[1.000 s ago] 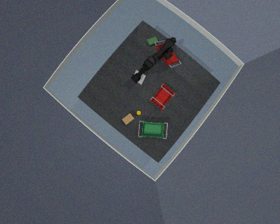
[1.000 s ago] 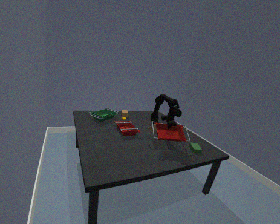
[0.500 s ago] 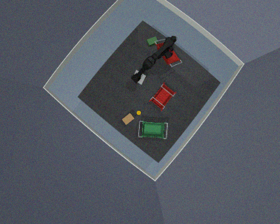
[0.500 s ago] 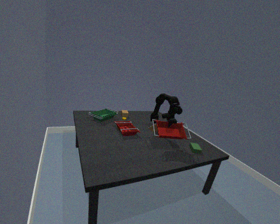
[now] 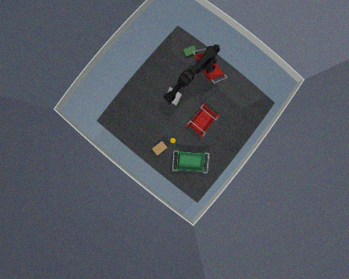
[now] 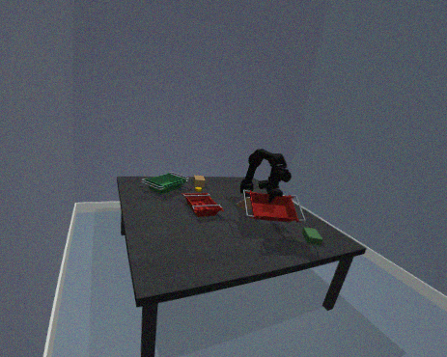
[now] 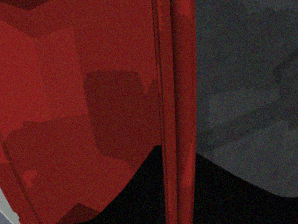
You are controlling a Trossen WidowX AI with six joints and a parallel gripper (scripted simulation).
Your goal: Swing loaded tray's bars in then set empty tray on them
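Observation:
The loaded red tray (image 5: 210, 125) (image 6: 209, 212) stands on the table, its small blocks only faintly visible. Both its wire bars (image 5: 209, 112) (image 6: 207, 206) lie across its top near the ends. My gripper (image 5: 211, 68) (image 6: 275, 195) (image 7: 168, 151) is shut on the long side wall of the empty red tray (image 5: 215, 73) (image 6: 273, 208) (image 7: 184, 100). The empty tray hangs above the table, apart from the loaded one, and looks tilted with its inside turned toward the exterior camera. Its own bars (image 5: 219, 80) (image 6: 247, 205) stick out past its ends. The arm hides part of it in the top view.
A green tray (image 5: 191, 160) (image 6: 165, 182) with its bars out stands beyond the loaded tray. A tan block (image 5: 160, 148) (image 6: 199, 181) and a yellow disc (image 5: 172, 140) (image 6: 198, 189) are near it. A green block (image 5: 190, 50) (image 6: 313, 235) lies near the held tray.

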